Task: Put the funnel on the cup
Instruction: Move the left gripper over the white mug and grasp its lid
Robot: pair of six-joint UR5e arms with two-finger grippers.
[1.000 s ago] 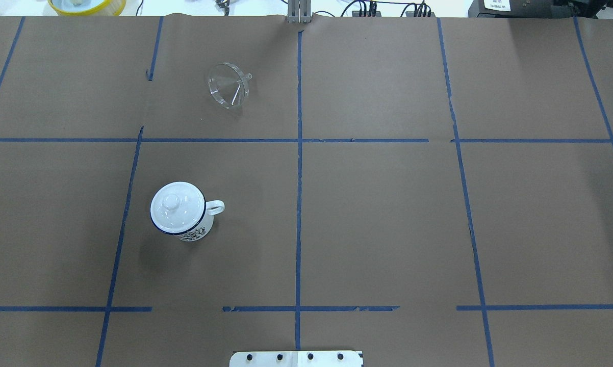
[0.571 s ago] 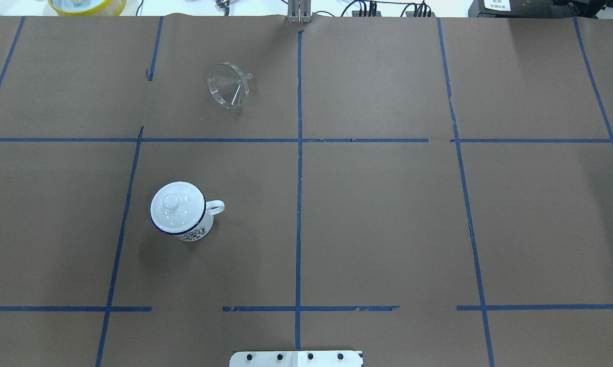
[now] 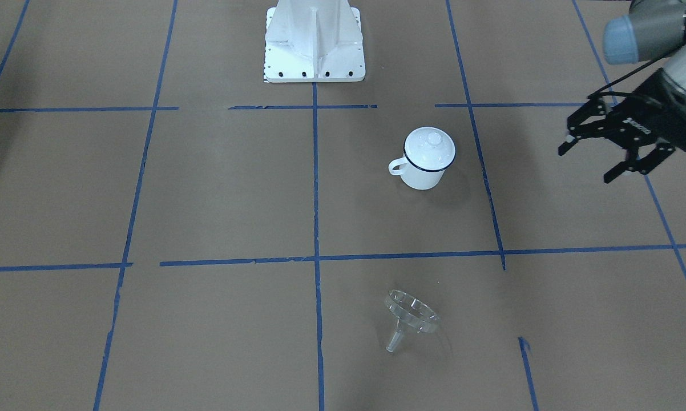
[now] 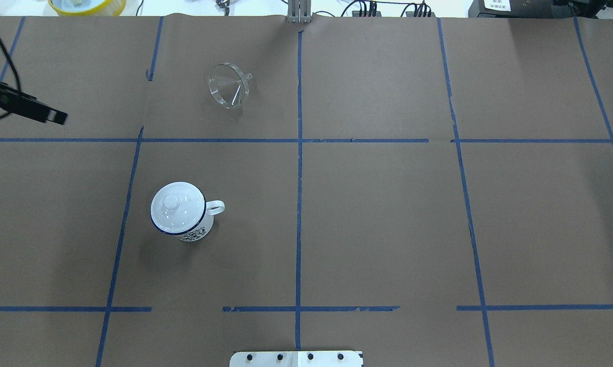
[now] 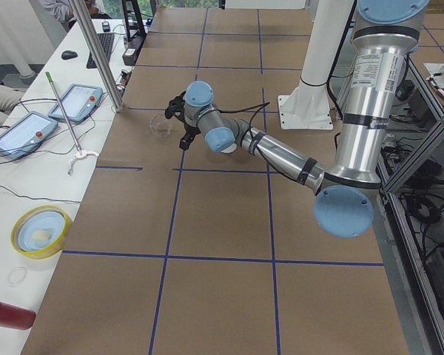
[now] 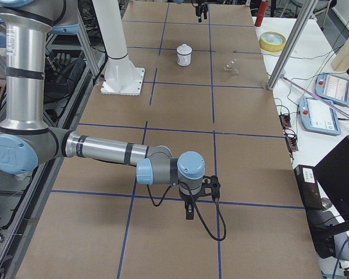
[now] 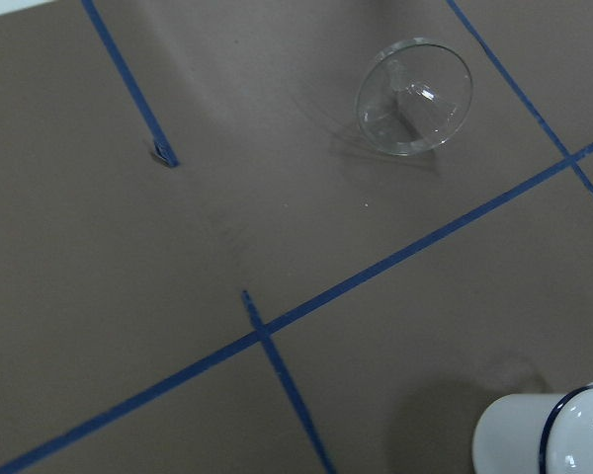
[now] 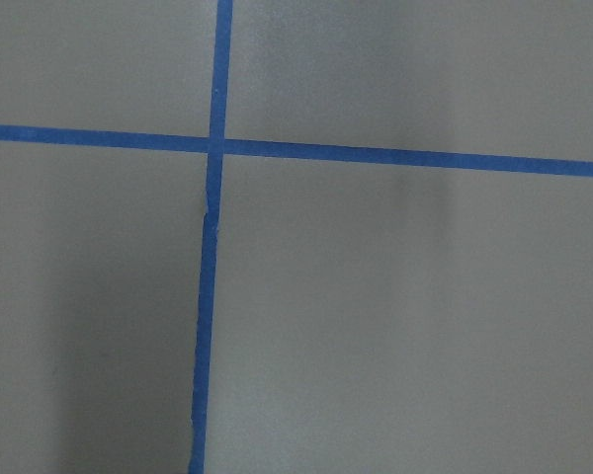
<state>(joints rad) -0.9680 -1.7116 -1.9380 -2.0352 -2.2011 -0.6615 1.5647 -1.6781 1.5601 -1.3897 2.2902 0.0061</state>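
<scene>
Your funnel [image 4: 228, 85] lies tipped on its side in the upper left-centre of the overhead view, on the brown-papered table [image 4: 388, 214]. Its wide mouth is tilted up and its spout is down on the paper. The cup [image 3: 422, 176] stands upright lower in that same view, left of centre, with its handle pointing to the frame's right. It is well apart from the funnel, with a blue tape line [image 4: 220, 140] running between them. A white knobbed lid [image 3: 430, 146] sits on the cup's rim.

In the front-facing view, look to the right edge for the left gripper [image 3: 584, 166]. Its fingers are spread with nothing between them, and it hangs above the table, well clear of both cup and funnel.

In the right-side view, the right gripper [image 6: 190, 209] is well above the paper at the lower middle of the frame, far from both things. You cannot tell from there whether its fingers are spread or together.
</scene>
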